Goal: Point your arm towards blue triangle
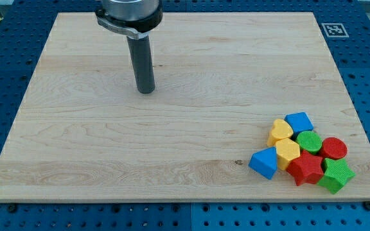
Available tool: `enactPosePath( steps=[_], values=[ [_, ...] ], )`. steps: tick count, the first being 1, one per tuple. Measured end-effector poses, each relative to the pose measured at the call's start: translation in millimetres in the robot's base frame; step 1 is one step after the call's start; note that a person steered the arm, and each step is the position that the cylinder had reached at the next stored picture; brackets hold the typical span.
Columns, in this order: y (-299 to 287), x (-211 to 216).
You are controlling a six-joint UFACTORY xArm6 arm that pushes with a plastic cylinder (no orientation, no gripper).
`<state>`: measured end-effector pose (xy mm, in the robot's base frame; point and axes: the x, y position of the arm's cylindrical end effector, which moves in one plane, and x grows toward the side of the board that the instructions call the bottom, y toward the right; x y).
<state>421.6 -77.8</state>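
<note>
My tip point(146, 91) rests on the counter point(108, 154) in the upper left part of the view, with bare wood all around it. The arm carries no hand, only the straight dark rod, so there is nothing to clench or release; the rod touches no block.

The blue triangle point(264, 162) lies well apart from my tip, toward the view's lower right. It sits at the left edge of a tight cluster of blocks near the counter's lower right corner, so it is the block of that cluster nearest to my tip.

Just to its right, touching it, is a yellow block point(288, 152) with angled sides. Above that lies a second yellow block point(279, 131), rounded on top, and beside it toward the view's top right a blue block point(299, 121). A green round block point(309, 140) sits right of the yellow ones, and a red round block point(333, 148) lies beside it further right. Below them a red star point(305, 168) touches the yellow block, and a green star point(336, 175) lies at the cluster's lower right end.

A small black-and-white marker point(333, 29) is at the counter's top right corner.
</note>
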Motion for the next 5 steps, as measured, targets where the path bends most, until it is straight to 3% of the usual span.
enactPosePath(
  steps=[3, 4, 5],
  values=[
    [2, 1],
    [2, 36],
    [20, 109]
  ],
)
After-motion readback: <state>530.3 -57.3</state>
